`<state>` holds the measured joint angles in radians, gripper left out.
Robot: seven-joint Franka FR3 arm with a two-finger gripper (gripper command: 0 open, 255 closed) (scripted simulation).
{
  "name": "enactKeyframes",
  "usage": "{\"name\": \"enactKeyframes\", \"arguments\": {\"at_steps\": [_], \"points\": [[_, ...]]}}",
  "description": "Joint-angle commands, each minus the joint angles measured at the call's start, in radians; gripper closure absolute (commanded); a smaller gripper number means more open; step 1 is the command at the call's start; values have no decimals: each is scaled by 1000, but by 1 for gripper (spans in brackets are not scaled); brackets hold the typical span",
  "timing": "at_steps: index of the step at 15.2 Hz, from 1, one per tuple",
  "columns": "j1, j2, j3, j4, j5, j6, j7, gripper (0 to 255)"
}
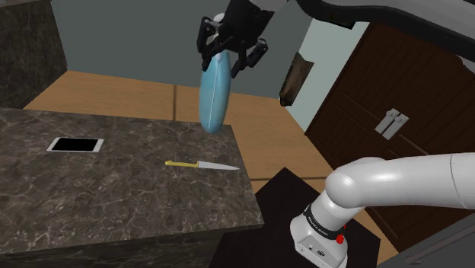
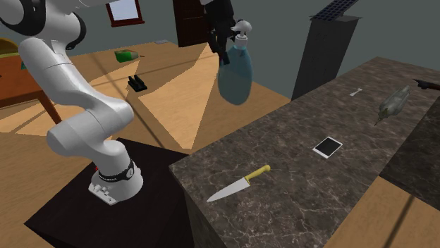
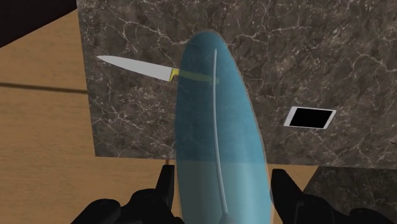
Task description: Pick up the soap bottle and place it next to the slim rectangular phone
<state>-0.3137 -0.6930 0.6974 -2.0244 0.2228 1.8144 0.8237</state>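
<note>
A translucent blue soap bottle (image 1: pixel 215 94) hangs high in the air, clasped at its pump top by my black gripper (image 1: pixel 231 47), which is shut on it. It also shows as the soap bottle (image 2: pixel 234 74) under the gripper (image 2: pixel 227 39), and the soap bottle (image 3: pixel 218 133) runs between my fingers (image 3: pixel 167 184). It hovers by the far edge of the dark marble counter (image 1: pixel 114 190). The slim white-framed phone (image 1: pixel 75 145) with a black screen lies flat on the counter, well apart from the bottle; phone (image 2: pixel 328 146), phone (image 3: pixel 310 118).
A yellow-handled knife (image 1: pixel 202 164) lies on the counter between bottle and phone side, knife (image 2: pixel 238 184), knife (image 3: pixel 149 69). A greenish bottle (image 2: pixel 393 103) lies at the counter's far end. Wooden floor and a dark cabinet (image 1: pixel 380 106) surround the stand.
</note>
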Motion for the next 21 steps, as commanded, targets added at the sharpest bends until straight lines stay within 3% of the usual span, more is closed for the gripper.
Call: {"name": "enactKeyframes", "arguments": {"at_steps": [1, 7, 10, 12, 14, 15, 16, 17, 18, 21], "points": [[-23, 38, 50, 1, -5, 46, 27, 255], [-139, 188, 250, 24, -62, 190, 131, 255], [-234, 281, 387, 54, -125, 254, 202, 255], [-326, 353, 510, 80, -188, 291, 261, 255], [-473, 435, 691, 113, -274, 322, 333, 255], [-596, 467, 828, 132, -313, 334, 365, 255], [-742, 461, 974, 152, -309, 347, 368, 255], [-860, 429, 1081, 173, -275, 361, 351, 255], [-945, 384, 1152, 196, -228, 373, 327, 255], [-1109, 245, 1272, 275, -85, 393, 256, 255]]}}
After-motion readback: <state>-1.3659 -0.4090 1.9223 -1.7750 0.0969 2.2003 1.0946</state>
